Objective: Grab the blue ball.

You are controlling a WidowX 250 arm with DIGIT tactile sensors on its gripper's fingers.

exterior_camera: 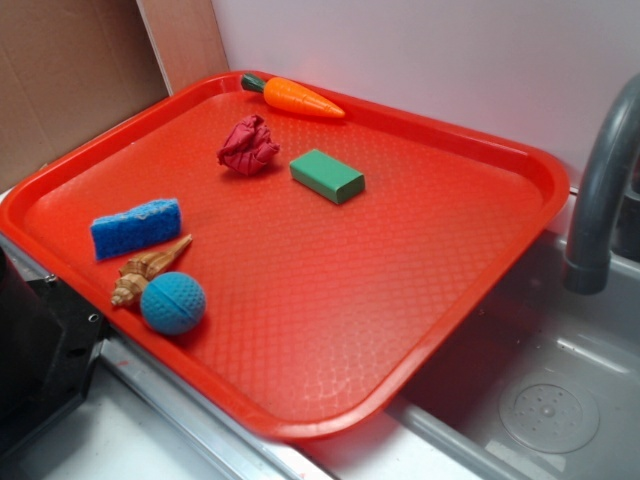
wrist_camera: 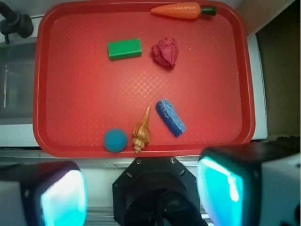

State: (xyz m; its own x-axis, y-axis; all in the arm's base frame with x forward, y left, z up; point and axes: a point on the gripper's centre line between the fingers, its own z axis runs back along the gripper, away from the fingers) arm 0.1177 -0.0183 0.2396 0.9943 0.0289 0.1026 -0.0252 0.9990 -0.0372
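The small teal-blue dimpled ball (exterior_camera: 173,302) rests on the red textured plastic tray (exterior_camera: 330,300), near the tray's front rim in the wrist view. It lies just beside the tan spiral seashell (exterior_camera: 148,268); in the exterior view the two appear to touch, in the wrist view a narrow gap shows (contact cannot be confirmed).

The blue rectangular sponge (wrist_camera: 170,117) lies on the far side of the seashell from the ball. Toward the opposite end of the tray sit a green rectangular block (wrist_camera: 124,48), a crumpled dark-red cloth (wrist_camera: 165,52) and an orange toy carrot with a green stem (wrist_camera: 183,10), the carrot against the rim.

The gripper (wrist_camera: 141,190) is above the tray's near edge, well apart from the ball. Its two fingers (wrist_camera: 63,197) are spread wide, holding nothing.

A grey faucet (exterior_camera: 600,190) stands beside the tray over a metal sink basin (exterior_camera: 540,390).
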